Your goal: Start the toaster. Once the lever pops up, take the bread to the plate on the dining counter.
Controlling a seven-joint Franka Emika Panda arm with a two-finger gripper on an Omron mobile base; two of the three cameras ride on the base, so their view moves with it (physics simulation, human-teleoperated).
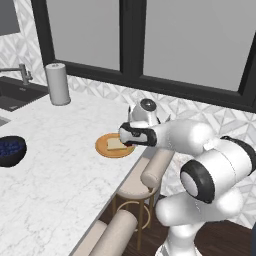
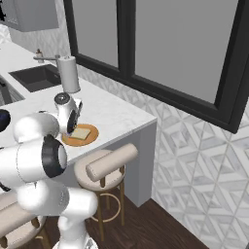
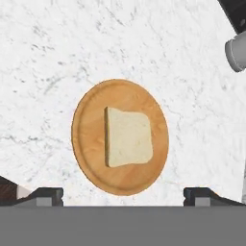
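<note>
Bread on the plate, hand open above it

The bread lies flat near the middle of the plate, which sits on the white marble tabletop close to its edge above the stools. The hand hangs over the plate with its fingers spread wide and nothing between them, so the delivery looks done. A bowl of berries sits well apart.

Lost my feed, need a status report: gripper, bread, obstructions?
Gripper open, above plate. Bread flat on plate, on dining counter. Nothing in the way.
</note>
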